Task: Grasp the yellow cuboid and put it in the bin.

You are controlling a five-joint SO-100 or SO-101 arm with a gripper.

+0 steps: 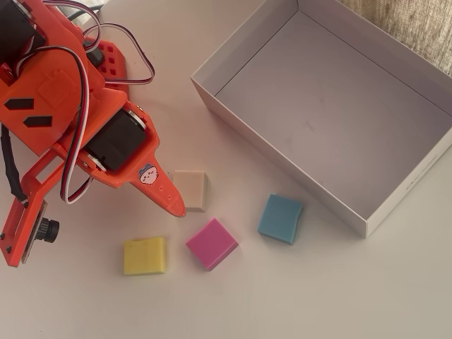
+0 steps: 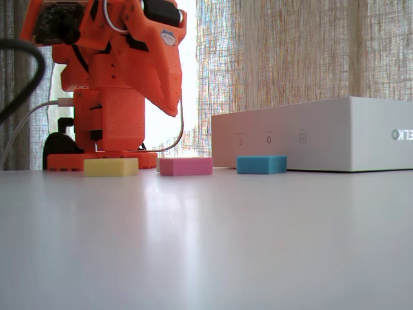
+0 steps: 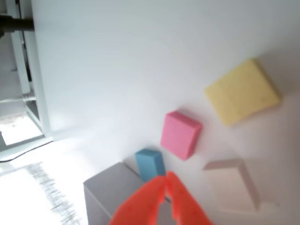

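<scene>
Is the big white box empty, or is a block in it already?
Empty. In the overhead view the bin shows only bare floor, and the yellow cuboid lies outside it on the table.

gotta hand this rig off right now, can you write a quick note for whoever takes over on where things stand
Gripper: shut and empty, raised above the table near the cream block.
Yellow block: flat on the table, untouched, left of the pink block in the overhead view; the blue block lies further right.
Bin: empty, at the upper right of the overhead view, beyond the blue block.
Done: nothing yet.
Left: open the gripper, move over the yellow block, grasp it, carry it to the bin and drop it in.
</scene>
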